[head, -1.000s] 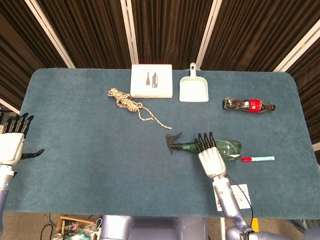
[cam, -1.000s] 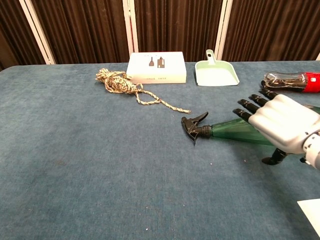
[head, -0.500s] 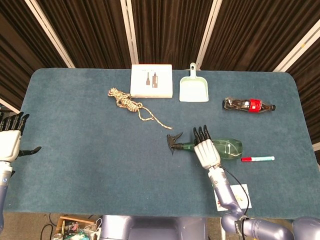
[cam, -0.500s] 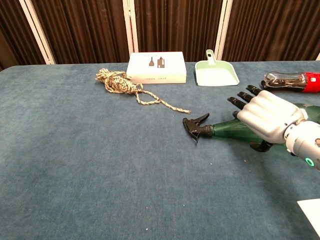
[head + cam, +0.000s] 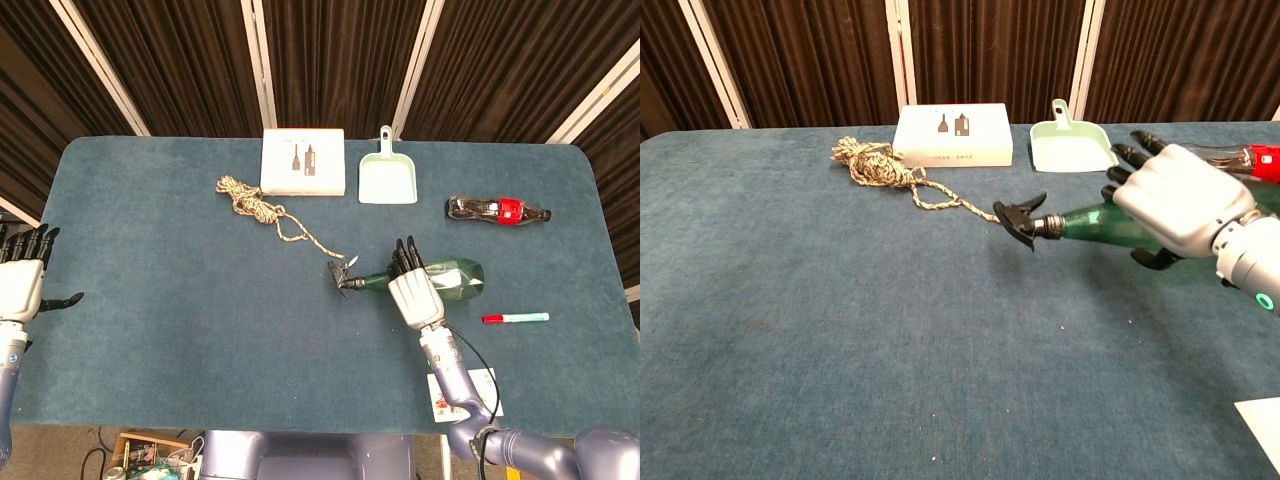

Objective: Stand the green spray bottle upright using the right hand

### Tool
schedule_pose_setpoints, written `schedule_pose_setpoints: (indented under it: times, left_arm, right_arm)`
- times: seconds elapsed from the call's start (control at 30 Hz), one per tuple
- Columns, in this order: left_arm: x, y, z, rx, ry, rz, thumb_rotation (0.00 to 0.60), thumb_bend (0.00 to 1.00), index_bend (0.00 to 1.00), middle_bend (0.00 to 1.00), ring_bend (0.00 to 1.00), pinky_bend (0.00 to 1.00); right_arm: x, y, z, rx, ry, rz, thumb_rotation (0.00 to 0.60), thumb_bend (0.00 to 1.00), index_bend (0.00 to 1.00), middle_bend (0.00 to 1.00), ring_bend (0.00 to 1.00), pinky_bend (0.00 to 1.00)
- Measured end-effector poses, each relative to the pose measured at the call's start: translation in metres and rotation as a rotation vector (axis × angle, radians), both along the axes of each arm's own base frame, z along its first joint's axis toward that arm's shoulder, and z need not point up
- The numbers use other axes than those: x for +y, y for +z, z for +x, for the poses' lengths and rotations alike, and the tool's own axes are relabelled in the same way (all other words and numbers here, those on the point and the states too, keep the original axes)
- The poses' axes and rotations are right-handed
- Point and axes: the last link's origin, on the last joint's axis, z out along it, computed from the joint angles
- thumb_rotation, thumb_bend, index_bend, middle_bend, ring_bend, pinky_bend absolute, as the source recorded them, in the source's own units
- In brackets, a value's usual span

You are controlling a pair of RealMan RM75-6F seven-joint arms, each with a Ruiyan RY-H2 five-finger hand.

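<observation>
The green spray bottle (image 5: 462, 277) with its black trigger head (image 5: 343, 276) lies nearly level, head pointing left. My right hand (image 5: 413, 295) grips its body from above, fingers wrapped over the far side. In the chest view the spray bottle (image 5: 1095, 225) hangs a little above the blue table (image 5: 840, 340), held by that right hand (image 5: 1180, 208), with the thumb under the body. My left hand (image 5: 20, 285) stays at the table's left edge, fingers apart, holding nothing.
A coiled rope (image 5: 255, 205) trails close to the bottle's head. Behind stand a white box (image 5: 303, 162) and a mint dustpan (image 5: 388, 178). A cola bottle (image 5: 497, 210) lies far right, a red marker (image 5: 515, 318) beside the hand, a paper card (image 5: 468, 393) near the front edge.
My right hand went from lying over the bottle to gripping it and has raised it off the table; the trigger head has risen and shifted back. The left hand barely moved.
</observation>
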Motion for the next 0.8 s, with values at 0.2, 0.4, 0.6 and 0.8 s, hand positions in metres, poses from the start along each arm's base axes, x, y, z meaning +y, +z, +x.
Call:
schedule_pose_setpoints:
  times: [0.2, 0.4, 0.6, 0.8]
  left_arm:
    - [-0.004, 0.002, 0.003, -0.006, -0.016, 0.008, 0.600, 0.03, 0.00, 0.00, 0.00, 0.00]
    - [-0.007, 0.003, 0.004, -0.011, -0.026, 0.014, 0.600, 0.03, 0.00, 0.00, 0.00, 0.00]
    - [-0.008, 0.003, 0.004, -0.007, -0.028, 0.013, 0.600, 0.03, 0.00, 0.00, 0.00, 0.00]
    - [-0.008, -0.001, 0.005, -0.001, -0.033, 0.001, 0.600, 0.03, 0.00, 0.00, 0.00, 0.00]
  right_arm:
    - [0.007, 0.013, 0.009, -0.056, 0.105, -0.040, 0.600, 0.63, 0.96, 0.22, 0.00, 0.07]
    - [0.012, 0.021, 0.016, -0.135, 0.175, -0.035, 0.600, 0.60, 0.97, 0.22, 0.00, 0.02]
    - [0.017, 0.031, 0.025, -0.330, 0.276, -0.003, 0.600, 0.58, 0.97, 0.19, 0.00, 0.00]
    - [0.018, 0.038, 0.026, -0.660, 0.366, 0.090, 0.600, 0.58, 0.95, 0.14, 0.00, 0.00]
